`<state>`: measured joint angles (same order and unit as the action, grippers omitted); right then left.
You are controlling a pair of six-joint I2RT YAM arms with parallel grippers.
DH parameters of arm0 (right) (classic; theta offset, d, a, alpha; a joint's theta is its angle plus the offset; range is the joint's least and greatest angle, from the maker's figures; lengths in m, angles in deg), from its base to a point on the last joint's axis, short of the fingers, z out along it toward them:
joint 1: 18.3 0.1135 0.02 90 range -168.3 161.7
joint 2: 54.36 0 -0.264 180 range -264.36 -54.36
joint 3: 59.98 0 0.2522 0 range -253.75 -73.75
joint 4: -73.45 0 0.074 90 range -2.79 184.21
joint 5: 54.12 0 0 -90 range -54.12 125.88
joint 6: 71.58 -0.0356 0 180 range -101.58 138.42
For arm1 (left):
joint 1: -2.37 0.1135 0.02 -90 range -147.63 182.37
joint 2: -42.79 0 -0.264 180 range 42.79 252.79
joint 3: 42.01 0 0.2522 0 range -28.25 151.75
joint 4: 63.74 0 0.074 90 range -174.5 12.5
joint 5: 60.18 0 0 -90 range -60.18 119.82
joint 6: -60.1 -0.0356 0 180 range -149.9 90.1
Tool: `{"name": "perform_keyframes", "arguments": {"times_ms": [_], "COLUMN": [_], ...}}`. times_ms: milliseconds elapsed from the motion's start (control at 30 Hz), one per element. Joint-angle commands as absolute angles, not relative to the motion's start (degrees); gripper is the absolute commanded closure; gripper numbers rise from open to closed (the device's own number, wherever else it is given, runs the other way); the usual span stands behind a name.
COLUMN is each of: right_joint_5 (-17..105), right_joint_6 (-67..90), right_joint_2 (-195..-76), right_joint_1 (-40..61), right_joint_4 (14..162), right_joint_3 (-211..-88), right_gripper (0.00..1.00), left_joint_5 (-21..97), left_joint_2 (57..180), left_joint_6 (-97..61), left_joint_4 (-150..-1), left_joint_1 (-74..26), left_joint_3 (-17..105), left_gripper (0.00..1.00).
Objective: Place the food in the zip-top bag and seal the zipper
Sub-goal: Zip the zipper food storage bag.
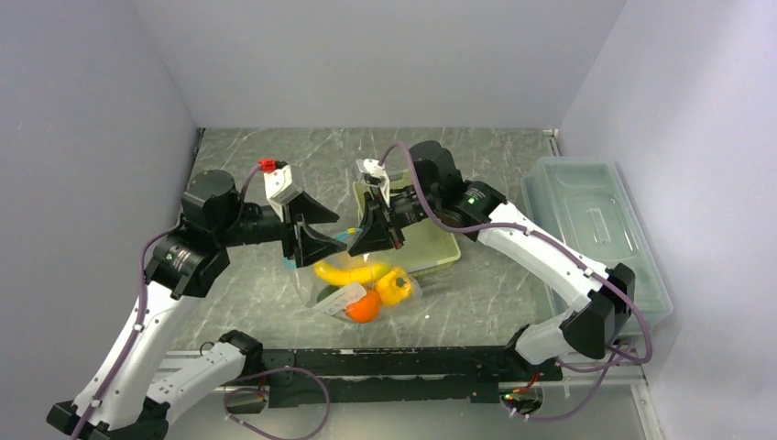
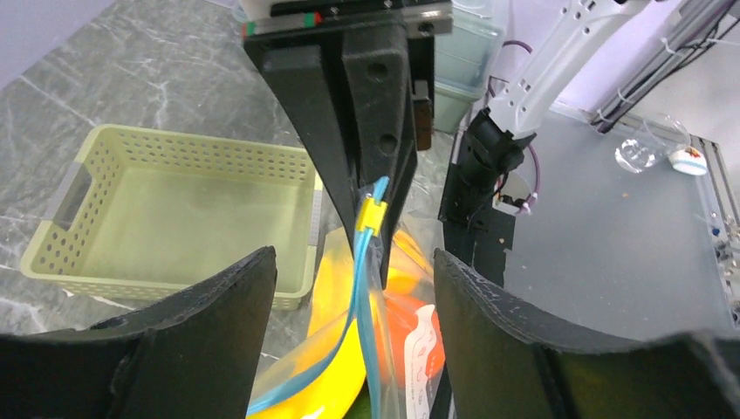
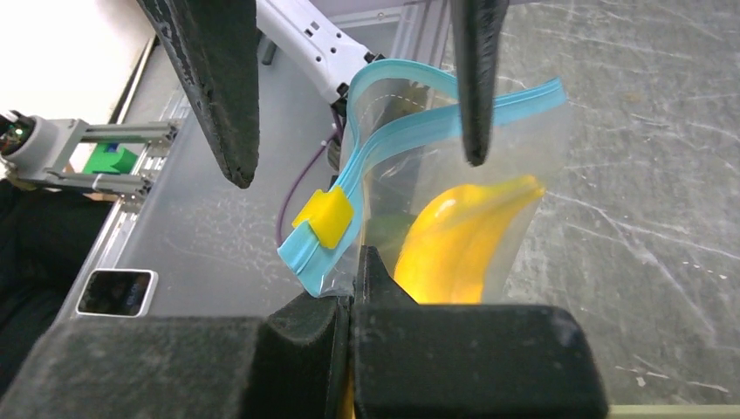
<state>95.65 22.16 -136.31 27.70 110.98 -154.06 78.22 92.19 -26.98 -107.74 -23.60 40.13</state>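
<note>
The zip-top bag [image 1: 337, 299] hangs from its mouth between both grippers, its bottom above the table. Inside it lies the food: a yellow banana [image 1: 353, 272], a yellow-orange pepper [image 1: 395, 286] and an orange-red round one [image 1: 364, 310]. My right gripper [image 3: 351, 292] is shut on the bag's corner just below the yellow slider [image 3: 323, 217]. The light-blue zipper [image 3: 419, 129] runs from there, gaping in a loop. My left gripper [image 2: 353, 262] is open, its fingers [image 2: 201, 323] standing on either side of the zipper [image 2: 367, 292] without touching it.
The pale yellow-green perforated basket [image 1: 431, 249] stands just behind the bag and holds nothing. A large clear lidded box [image 1: 596, 229] sits against the right wall. The black base rail [image 1: 394, 362] runs along the near edge.
</note>
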Motion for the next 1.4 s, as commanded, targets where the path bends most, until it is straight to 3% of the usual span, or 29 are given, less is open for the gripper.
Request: {"name": "perform_keyframes", "arguments": {"times_ms": [0,300,533,700,733,800,900,1000,1133,1367], "right_joint_5": [100.29,102.74,102.34,100.47,99.37,97.64,95.10,91.54,88.73,83.69], "right_joint_6": [19.77,16.37,17.03,17.89,19.36,20.59,21.16,21.75,18.68,16.04], "right_joint_2": [-135.41,-134.75,-134.88,-134.38,-134.08,-133.22,-131.10,-128.51,-126.08,-127.23], "right_joint_1": [26.73,26.24,26.24,26.18,26.17,26.09,25.63,25.43,25.44,25.51], "right_joint_4": [106.43,104.27,105.93,108.28,109.06,110.71,111.42,111.60,107.27,105.09], "right_joint_3": [-156.99,-157.71,-158.30,-158.28,-158.37,-158.40,-157.00,-155.28,-153.86,-153.97], "right_gripper": [1.00,1.00,1.00,1.00,0.86,0.71,0.51,0.37,0.31,0.32], "left_joint_5": [83.63,85.14,84.74,83.45,82.74,81.52,80.16,80.21,81.24,78.48], "left_joint_2": [91.62,91.76,92.19,91.80,91.34,90.41,89.05,88.42,88.85,88.78], "left_joint_6": [-32.02,-33.11,-32.75,-32.01,-31.75,-31.51,-30.99,-30.74,-30.64,-30.26], "left_joint_4": [-107.63,-108.66,-107.46,-106.84,-106.56,-106.55,-106.19,-106.55,-107.46,-107.96], "left_joint_1": [-23.80,-23.82,-23.82,-23.82,-23.80,-23.82,-23.82,-23.82,-23.82,-23.82], "left_joint_3": [39.07,37.59,37.30,36.95,36.88,36.87,37.03,37.53,38.54,39.44], "left_gripper": [0.31,0.50,1.00,1.00,1.00,1.00,1.00,1.00,1.00,1.00]}}
